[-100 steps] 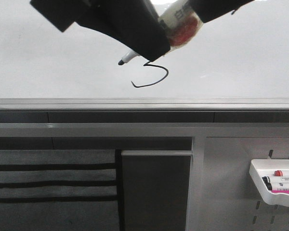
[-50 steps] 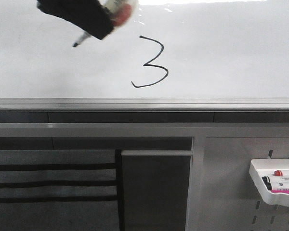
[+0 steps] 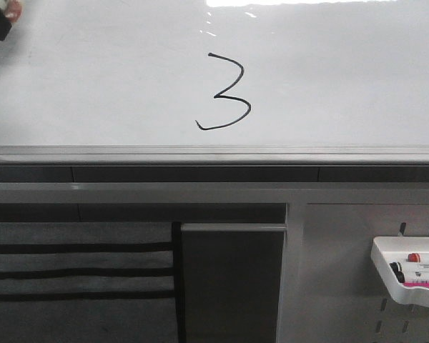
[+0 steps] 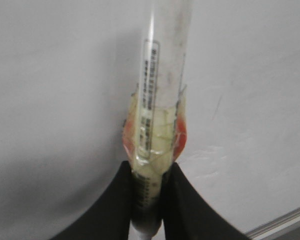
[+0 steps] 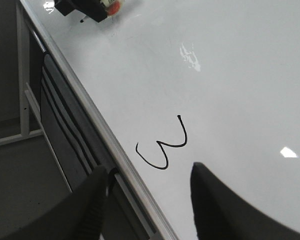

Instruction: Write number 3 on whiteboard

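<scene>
A black hand-drawn number 3 [image 3: 227, 93] stands on the glossy whiteboard [image 3: 343, 86], near its middle, just above the grey edge rail [image 3: 214, 153]. It also shows in the right wrist view [image 5: 162, 147]. My left gripper [image 4: 150, 172] is shut on a white marker [image 4: 162, 65] with tape and a red band. In the front view only its tip [image 3: 0, 18] shows at the top left corner, far left of the number. My right gripper [image 5: 147, 172] is open and empty, hovering over the board's edge beside the number.
Below the board are dark panels and a grey pegboard panel [image 3: 343, 271]. A white tray [image 3: 411, 275] with spare markers hangs on it at the lower right.
My left gripper with the marker has moved away from the number to the upper left, nearly out of the front view. The whole number 3 now shows uncovered.
</scene>
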{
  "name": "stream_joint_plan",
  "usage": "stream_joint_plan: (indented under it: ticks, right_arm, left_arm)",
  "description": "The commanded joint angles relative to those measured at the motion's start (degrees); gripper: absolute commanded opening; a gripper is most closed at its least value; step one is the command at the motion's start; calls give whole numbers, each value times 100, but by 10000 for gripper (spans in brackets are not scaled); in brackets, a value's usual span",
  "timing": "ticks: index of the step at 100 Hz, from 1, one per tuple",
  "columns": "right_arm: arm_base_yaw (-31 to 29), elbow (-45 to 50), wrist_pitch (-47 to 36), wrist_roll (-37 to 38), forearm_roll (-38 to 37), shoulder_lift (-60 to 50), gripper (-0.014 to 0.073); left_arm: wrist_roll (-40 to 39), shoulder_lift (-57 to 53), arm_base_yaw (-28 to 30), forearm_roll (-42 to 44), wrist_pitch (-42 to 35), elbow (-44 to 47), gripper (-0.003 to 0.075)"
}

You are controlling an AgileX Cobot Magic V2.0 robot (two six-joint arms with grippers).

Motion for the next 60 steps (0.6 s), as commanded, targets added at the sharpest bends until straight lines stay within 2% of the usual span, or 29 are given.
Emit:
stream_joint_plan:
  ticks: [1,45,52,60]
  right_arm:
    - [-27,-146,-210,32,264,-30,334]
    - [-27,-146,-130,32,309,-30,334]
    - [-27,-146,-130,119,309,-30,334]
    - [-27,-157,-196,521,309,-43,334]
  left_arm:
    - [-83,23,46,-200,-417,-108,-20]
    - [-106,391,46,-341,-419,-108,-16]
    - [-106,343,46,-324,-362,-119,32]
    - [-106,258,46,-319,-338,-129,137]
